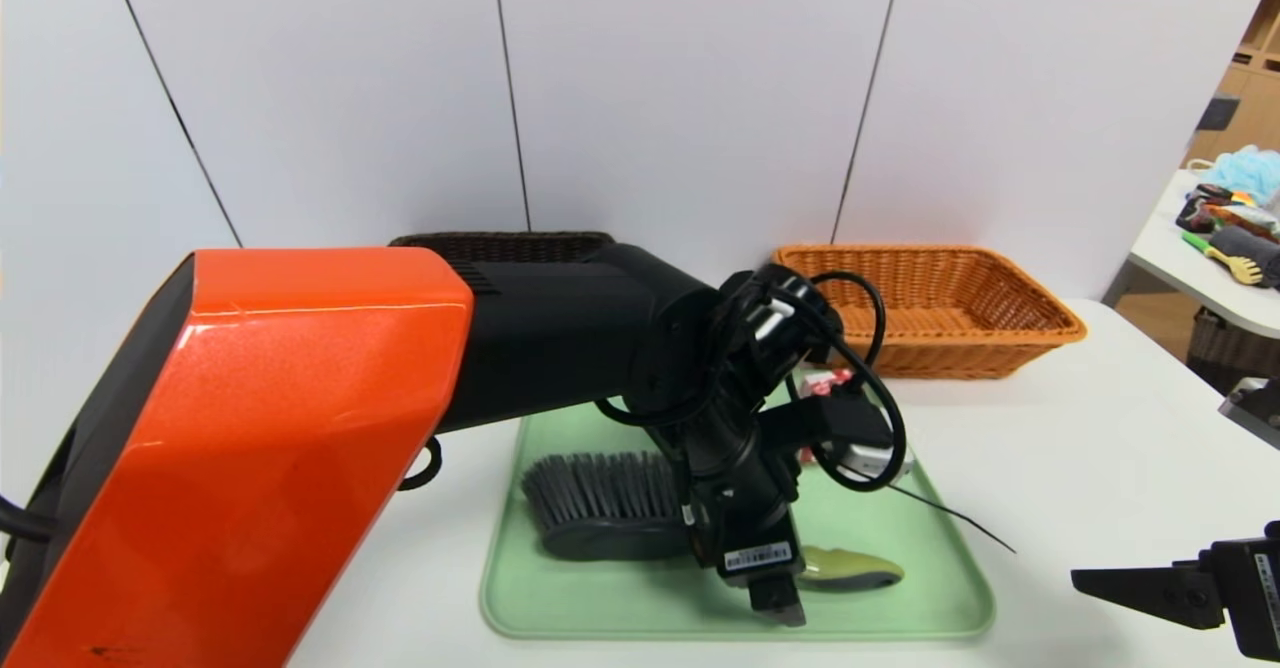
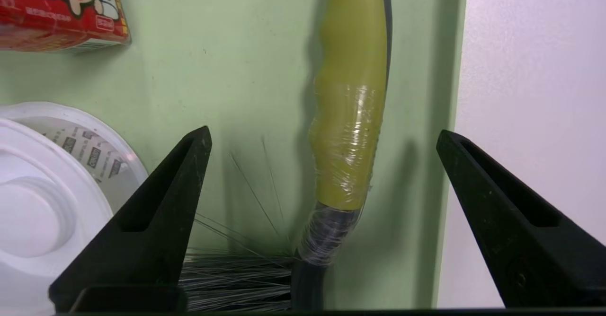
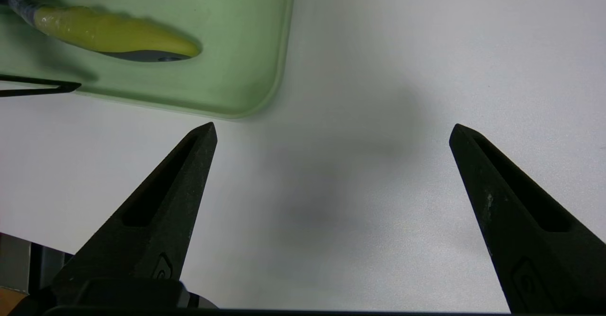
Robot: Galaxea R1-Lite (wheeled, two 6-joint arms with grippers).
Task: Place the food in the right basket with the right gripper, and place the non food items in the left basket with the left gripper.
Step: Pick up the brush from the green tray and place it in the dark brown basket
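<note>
Head view: left pincer (image 1: pixel 778 603) hovering over pale green tray (image 1: pixel 930 608); dark brown wicker basket (image 1: pixel 500 245) and orange-tan wicker basket (image 1: pixel 935 308) behind tray, nothing visibly sorted.
Left wrist view: jaws spread, straddling olive-handled black-bristled brush (image 2: pixel 348 117); red cartoon drink carton (image 2: pixel 57 13) and white plastic spool (image 2: pixel 47 197) lying on tray.
Right wrist view: right pincer (image 3: pixel 331 134) gaping over white tabletop (image 3: pixel 426 70) beside tray, idling.

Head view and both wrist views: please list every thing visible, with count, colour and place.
tray: one, pale green, on the white table.
hand brush: one, black bristles, olive-green handle, lying on the tray.
drink carton: one, red, on the tray.
plastic disc: one, white, on the tray beside the brush.
left basket: one, dark brown, far side, mostly hidden behind the left arm.
right basket: one, orange-tan, far right.
left gripper: one, black, open above the brush handle.
right gripper: one, black, open over bare table right of the tray.
</note>
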